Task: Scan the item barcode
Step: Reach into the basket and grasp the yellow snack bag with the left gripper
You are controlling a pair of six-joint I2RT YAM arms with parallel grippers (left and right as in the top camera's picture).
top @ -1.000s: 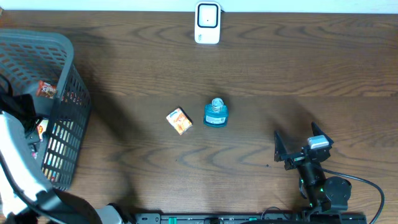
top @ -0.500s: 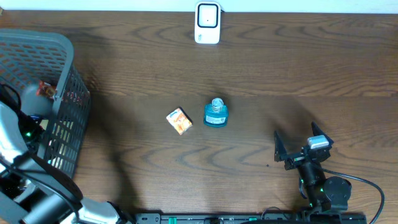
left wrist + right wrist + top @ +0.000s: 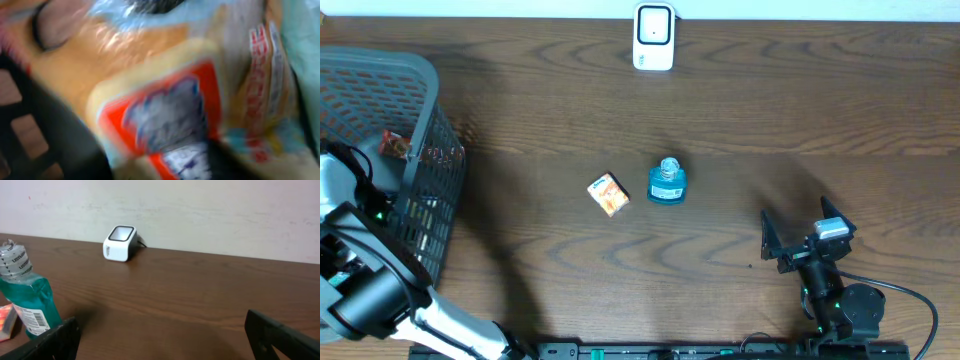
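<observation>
Snack packet (image 3: 165, 115), blurred, lies in the grey basket (image 3: 390, 80) at frame left. Left gripper's grip cannot be told. Orange box (image 3: 608, 194) and blue bottle (image 3: 667, 182) sit centre. Scanner (image 3: 654, 37) stands at the top edge, unobstructed. Right gripper (image 3: 800, 232) gapes wide, lower right.

One basket (image 3: 382, 61), one scanner (image 3: 653, 37), one bottle (image 3: 667, 184) and one small box (image 3: 608, 194).
</observation>
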